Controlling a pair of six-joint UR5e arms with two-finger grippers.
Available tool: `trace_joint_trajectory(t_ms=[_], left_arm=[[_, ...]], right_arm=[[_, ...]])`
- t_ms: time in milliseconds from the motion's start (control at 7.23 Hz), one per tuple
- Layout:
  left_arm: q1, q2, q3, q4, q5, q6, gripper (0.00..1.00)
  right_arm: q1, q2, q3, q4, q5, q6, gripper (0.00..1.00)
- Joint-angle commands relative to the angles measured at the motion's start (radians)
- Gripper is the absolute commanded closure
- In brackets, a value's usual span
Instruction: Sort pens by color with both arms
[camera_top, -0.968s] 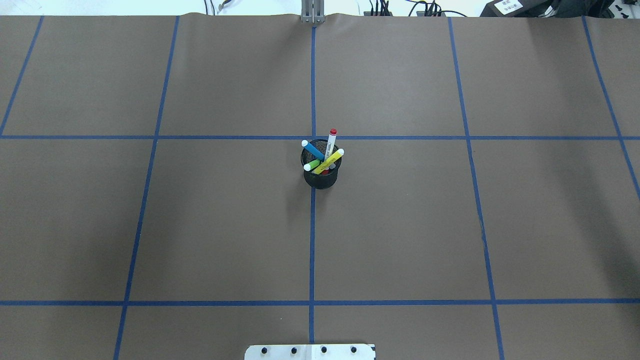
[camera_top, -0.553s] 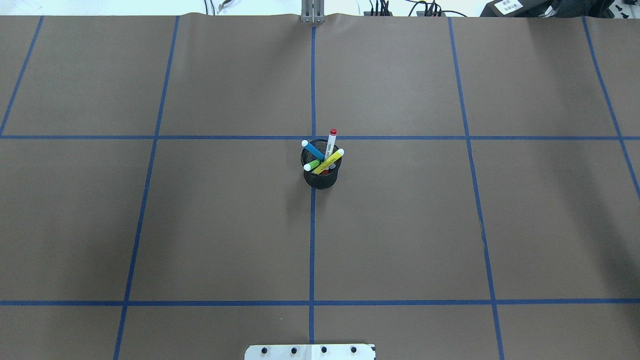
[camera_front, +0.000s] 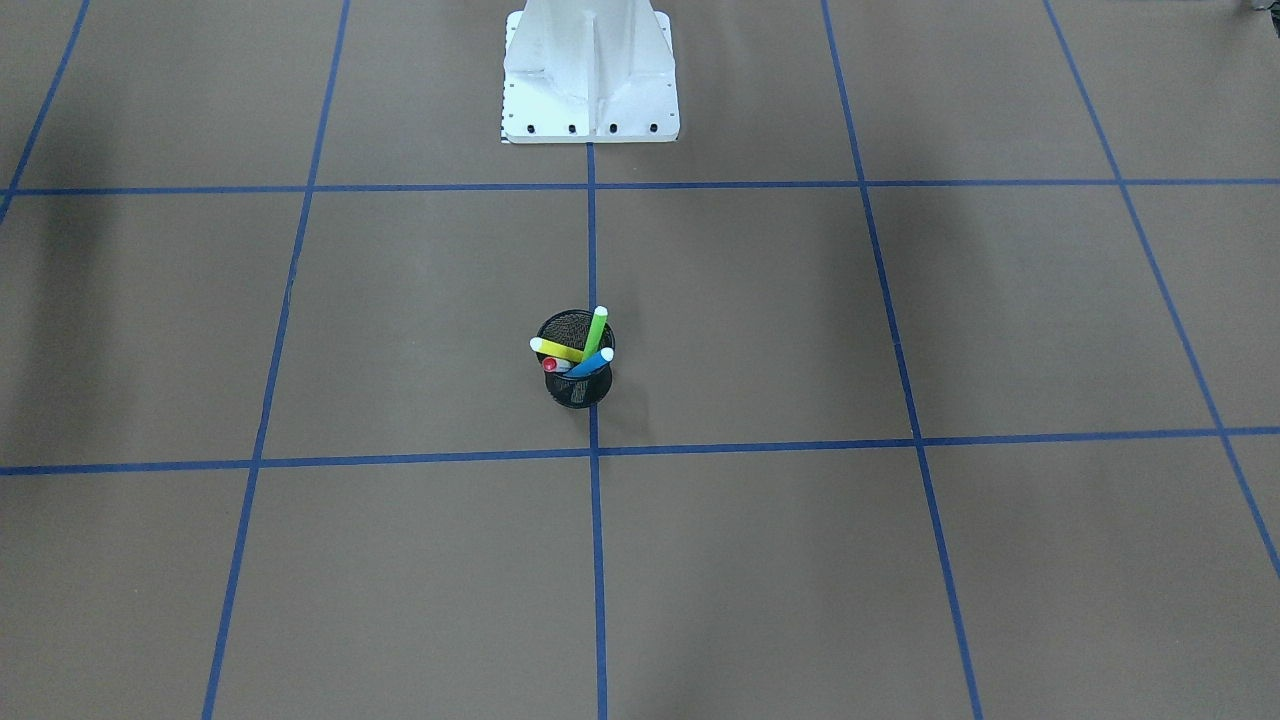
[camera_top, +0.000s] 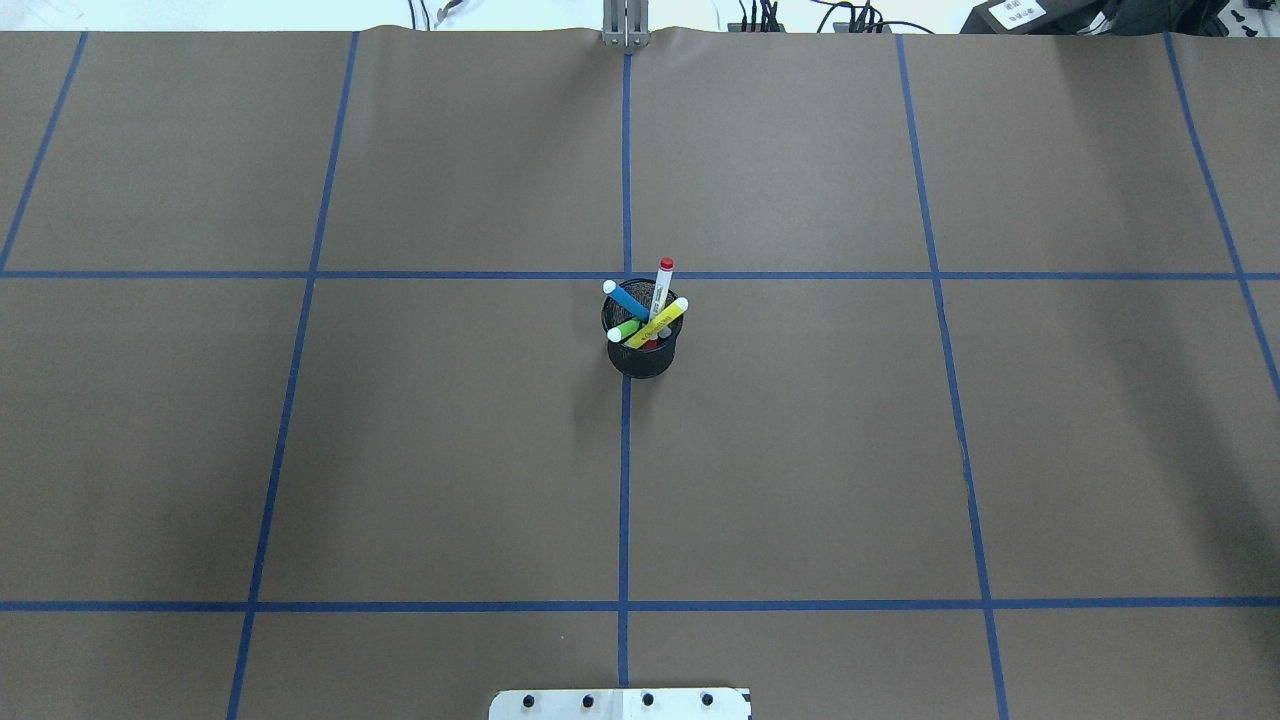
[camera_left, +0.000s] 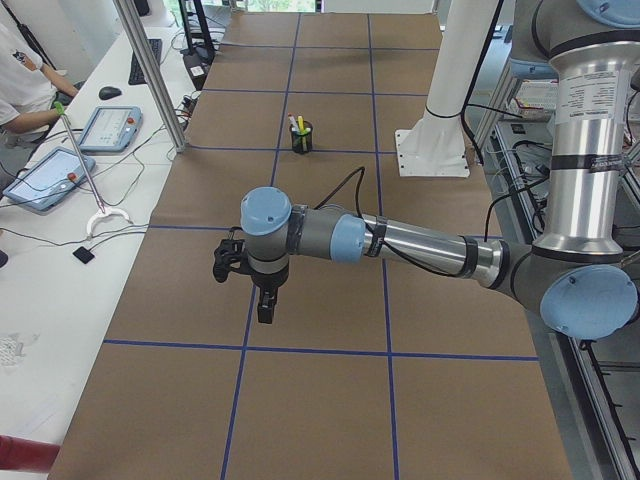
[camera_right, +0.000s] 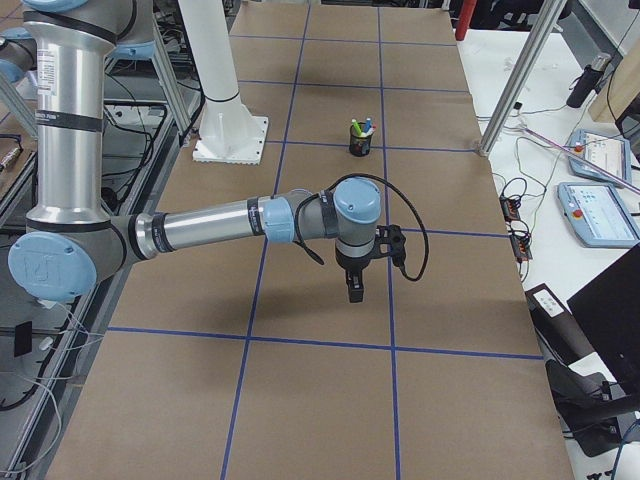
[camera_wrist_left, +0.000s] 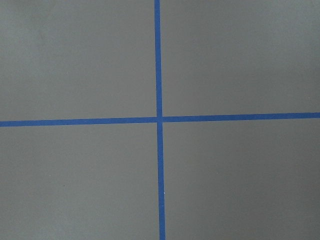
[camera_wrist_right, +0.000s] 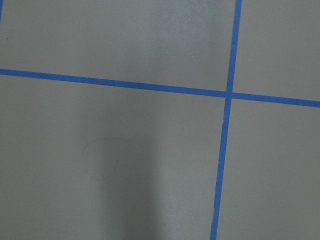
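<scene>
Four pens stand in a black mesh cup (camera_top: 643, 352) at the table's middle: blue (camera_top: 626, 300), lime green (camera_top: 626, 329), yellow (camera_top: 660, 322) and white with a red end (camera_top: 662, 283). The cup also shows in the front view (camera_front: 578, 386), the left view (camera_left: 301, 138) and the right view (camera_right: 360, 141). My left gripper (camera_left: 262, 302) hangs over the paper far from the cup; I cannot tell its state. My right gripper (camera_right: 353, 285) likewise hangs far from the cup; I cannot tell its state. Both wrist views show only brown paper and tape.
Brown paper with a blue tape grid (camera_top: 625, 480) covers the table. The white pedestal (camera_front: 590, 75) stands at the robot's edge. A side bench with tablets (camera_left: 60, 165) and an operator (camera_left: 22, 80) lies beyond the far edge.
</scene>
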Motion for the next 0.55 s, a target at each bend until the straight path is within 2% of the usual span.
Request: trace_joint_trajectory(t_ms=[0,138,415], left_arm=[[0.022,0.004,-0.014,-0.003,-0.008,0.0,0.0],[0.024,0.016,-0.016,-0.005,-0.051,-0.001,0.0],[0.028,0.021,-0.02,-0.005,-0.06,-0.001,0.0]], right_arm=[[-0.019,-0.007,-0.007,0.065,0.021,0.007,0.0],[-0.028,-0.002,-0.003,0.075,0.055,0.009,0.0],[-0.04,-0.004,-0.006,0.13,0.093,0.056,0.0]])
